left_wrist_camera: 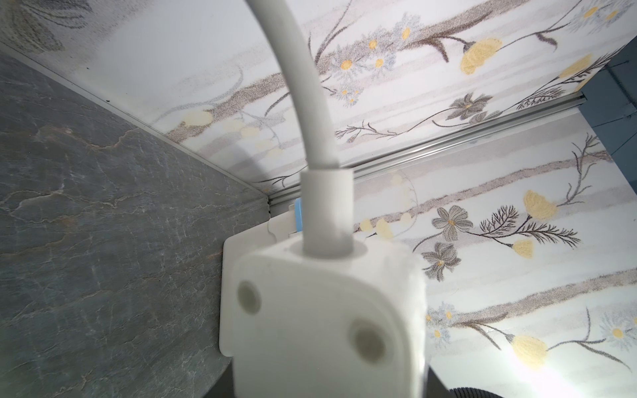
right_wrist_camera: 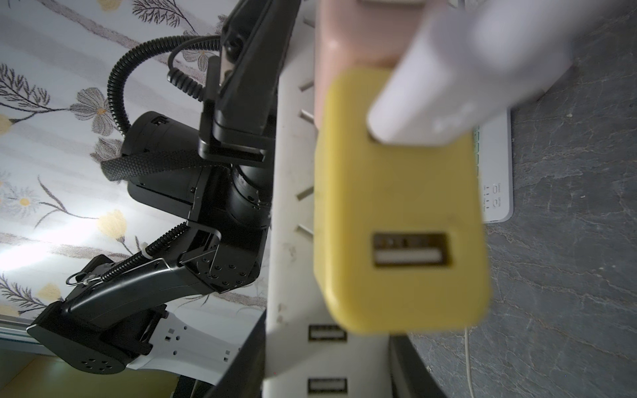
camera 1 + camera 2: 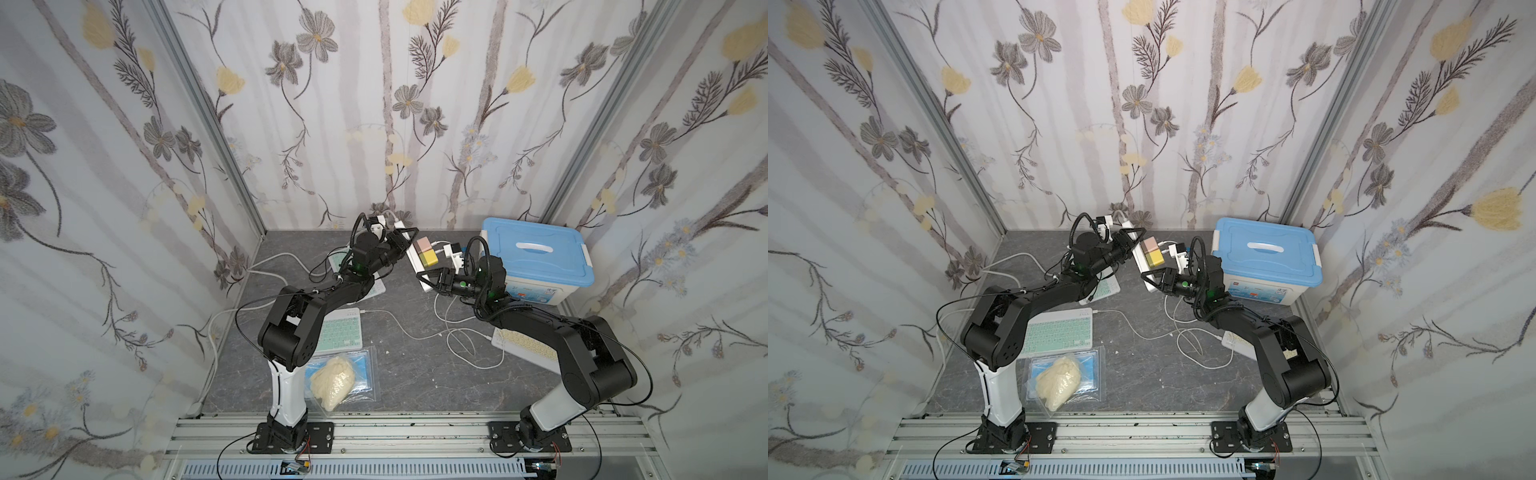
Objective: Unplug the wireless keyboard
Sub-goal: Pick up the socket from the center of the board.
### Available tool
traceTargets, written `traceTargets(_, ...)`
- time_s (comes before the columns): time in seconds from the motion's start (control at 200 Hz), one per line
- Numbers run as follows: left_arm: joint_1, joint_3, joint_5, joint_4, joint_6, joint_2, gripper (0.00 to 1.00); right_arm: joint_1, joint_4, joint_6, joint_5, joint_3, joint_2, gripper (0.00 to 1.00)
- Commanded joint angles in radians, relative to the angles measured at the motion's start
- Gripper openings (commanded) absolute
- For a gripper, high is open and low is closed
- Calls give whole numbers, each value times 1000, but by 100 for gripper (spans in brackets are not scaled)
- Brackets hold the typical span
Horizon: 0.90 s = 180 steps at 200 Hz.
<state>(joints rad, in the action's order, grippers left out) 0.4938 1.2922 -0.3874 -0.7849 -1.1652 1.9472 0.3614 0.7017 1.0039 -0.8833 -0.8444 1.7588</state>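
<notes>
Reader: Yellow charger [image 2: 400,206], closest to the right wrist lens: what carries it?

Author: It sits on the white power strip [image 2: 286,268], beside a pink charger [image 2: 351,38]. A blurred white USB plug [image 2: 431,86] occupies its upper port; the lower port is vacant.

Reader: And the arms?

Author: The right gripper [image 3: 430,280] is clamped across the strip's near end, with a dark jaw on either side of it in the wrist view. The left gripper [image 3: 405,237] straddles the far end, where the thick cord [image 1: 310,86] enters. It pinches the strip, not merely brackets it.

Reader: Where is the keyboard?

Author: Three lie on the grey tabletop [image 3: 415,374]. A mint keyboard [image 3: 340,332] lies in the open beside the left arm's elbow, well apart from both grippers. It has a connector [image 3: 363,311] at the corner nearest the strip, and a thin cable [image 3: 415,337] trails away from it. A second mint keyboard [image 3: 376,289] lies partly under the left arm, and a pale keyboard [image 3: 523,349] under the right. Which one is meant cannot be settled.

Reader: How would it handle?

Author: It is judged light, flat and rigid, and likely to slide on the smooth top if tugged. The cable is limp and gives no purchase. The stiff plug shell is the place to grip, pulled straight along its port while the body it leaves is steadied.
</notes>
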Motion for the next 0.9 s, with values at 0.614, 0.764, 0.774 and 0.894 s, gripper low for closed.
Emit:
traceTargets(0.614, -16, 84, -67, 340, 278, -70, 0, -52, -449, -379, 84, 36, -272, 68)
traceTargets(0.764, -21, 138, -155, 430, 344, -77, 0, -109, -513, -474, 131, -16, -292, 68)
traceTargets(0.774, -21, 142, -160, 437, 348, -76, 0, -113, -516, -481, 130, -23, -290, 68)
traceTargets(0.894, -23, 192, -223, 503, 392, -74, 0, -160, -542, -544, 108, -115, -247, 69)
